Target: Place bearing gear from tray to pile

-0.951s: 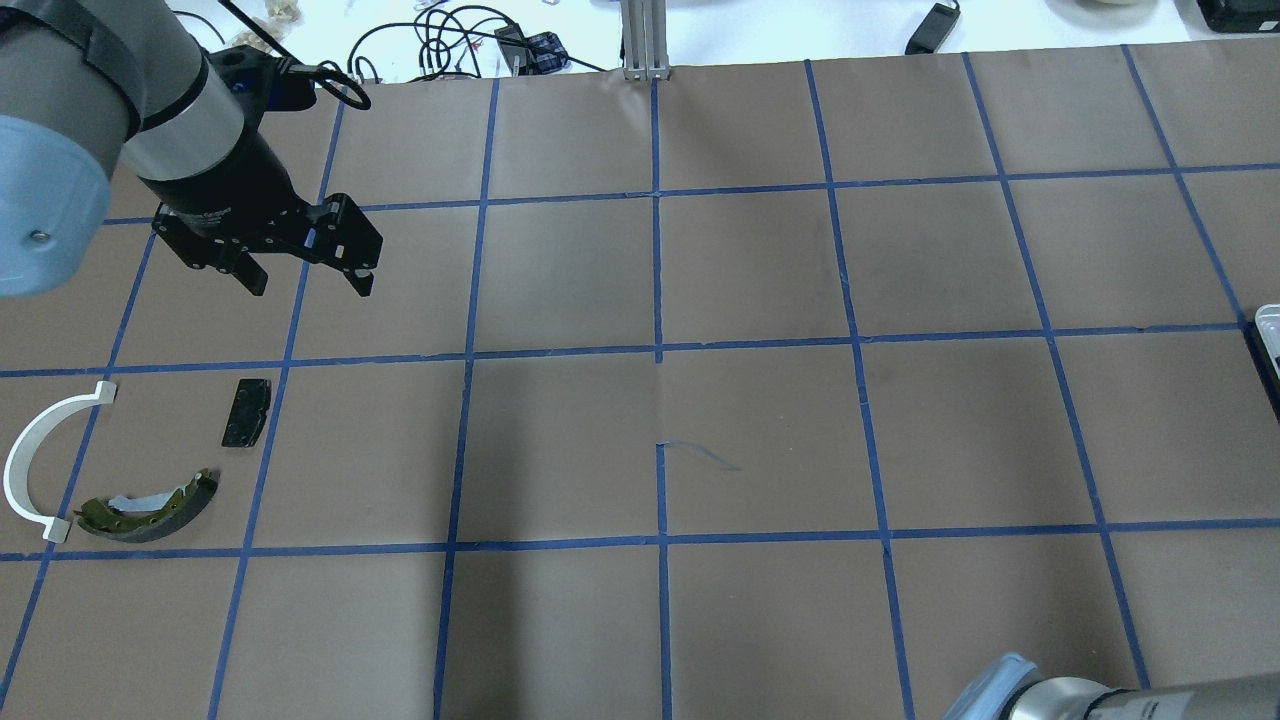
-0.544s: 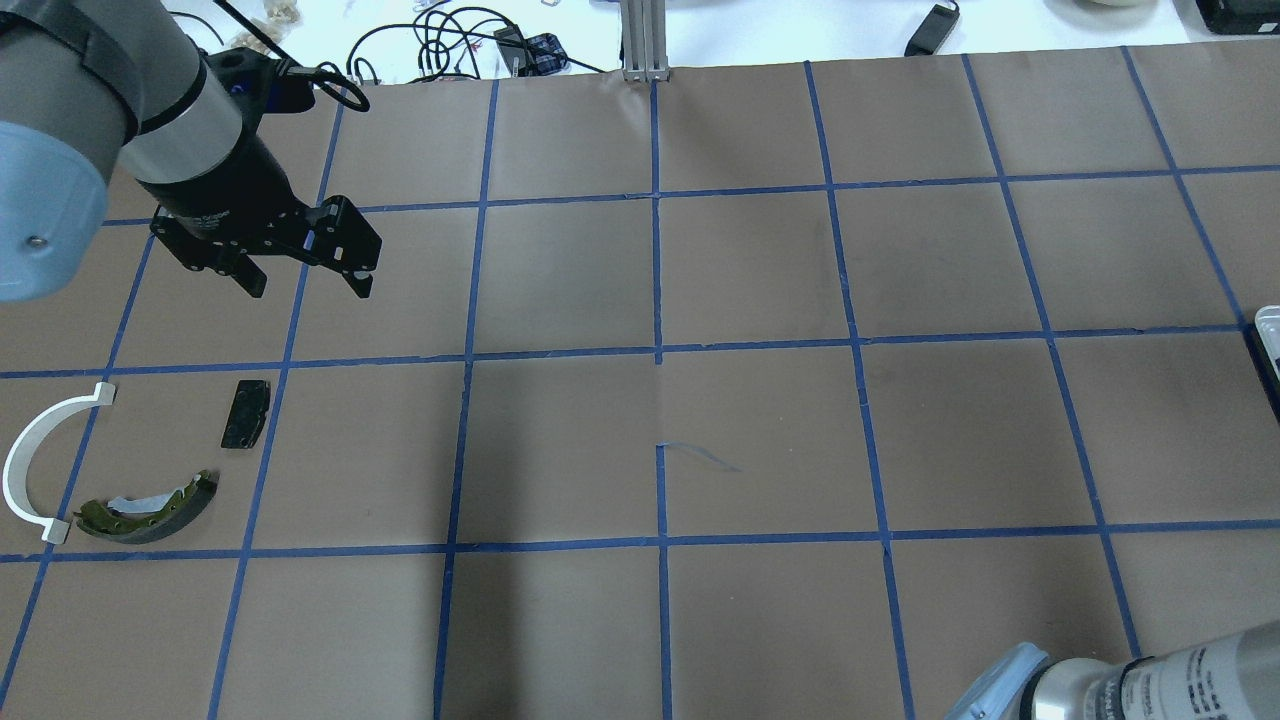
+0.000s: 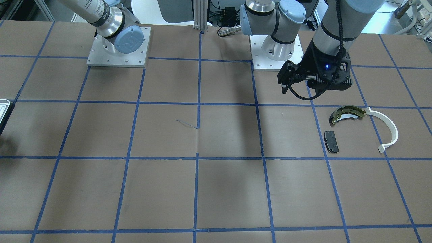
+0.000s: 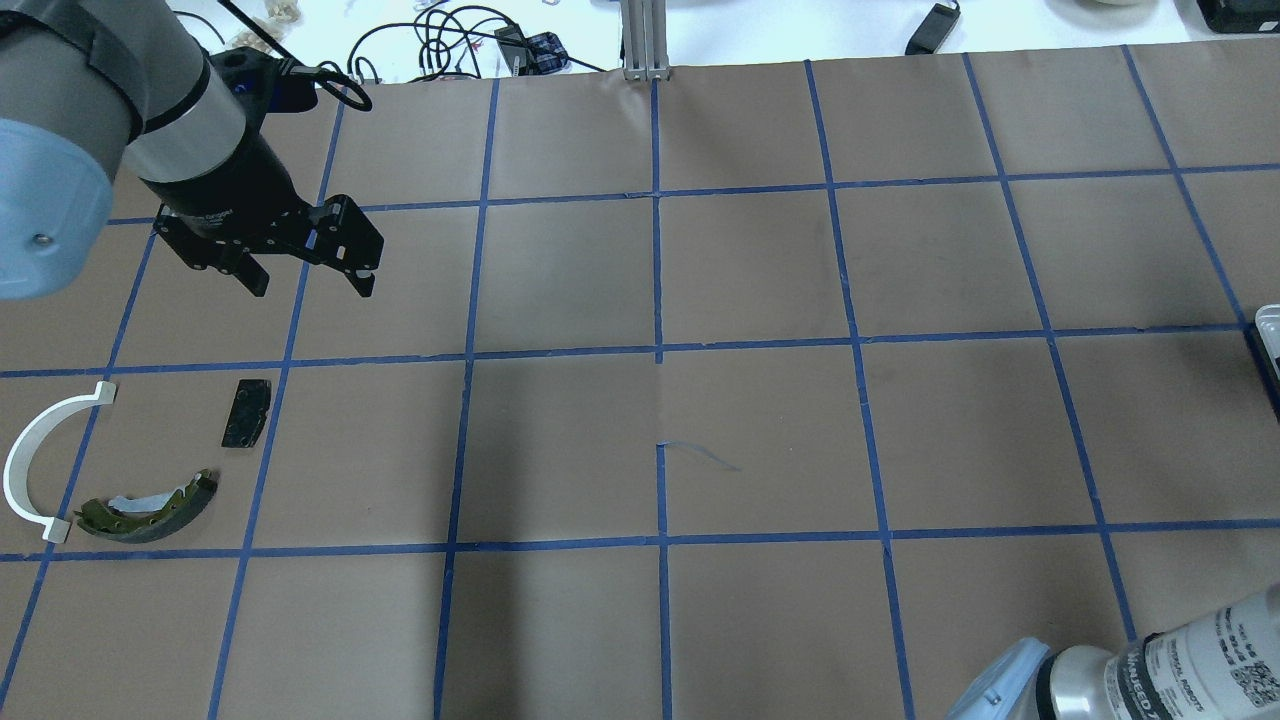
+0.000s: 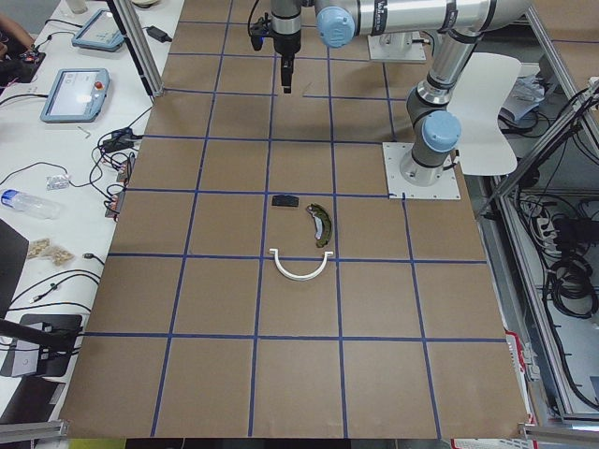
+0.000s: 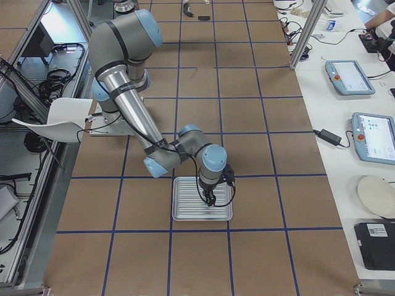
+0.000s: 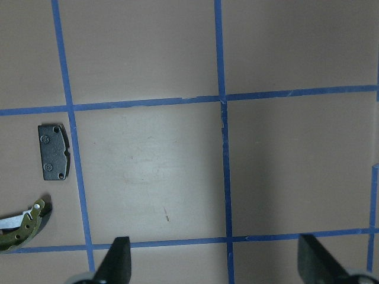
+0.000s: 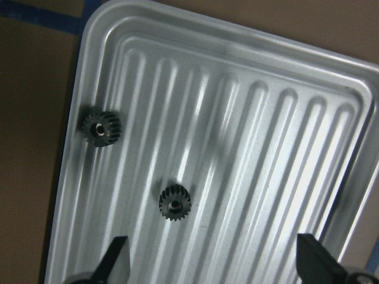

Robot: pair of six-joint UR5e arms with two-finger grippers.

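Note:
The silvery ribbed tray (image 8: 254, 118) fills the right wrist view, with two small black bearing gears in it: one near its left rim (image 8: 100, 127), one nearer the middle (image 8: 174, 203). My right gripper (image 8: 216, 267) is open above the tray, the nearer gear just left of its midline; it also shows in the exterior right view (image 6: 210, 196). The pile lies far across the table: an olive-gold brake shoe (image 4: 150, 510), a white arc strip (image 4: 40, 460) and a black pad (image 4: 246, 412). My left gripper (image 4: 308, 280) is open and empty, hovering beyond the pile.
The table is brown paper with a blue tape grid. The tray's edge just shows at the table's side (image 4: 1268, 320) (image 3: 4, 104). Cables and devices (image 4: 450, 40) lie past the far edge. The arm bases (image 3: 118, 47) stand at the robot's side.
The right arm's forearm has shifted at the bottom right of the overhead view, showing more of itself. The left gripper and the pile have not visibly moved.

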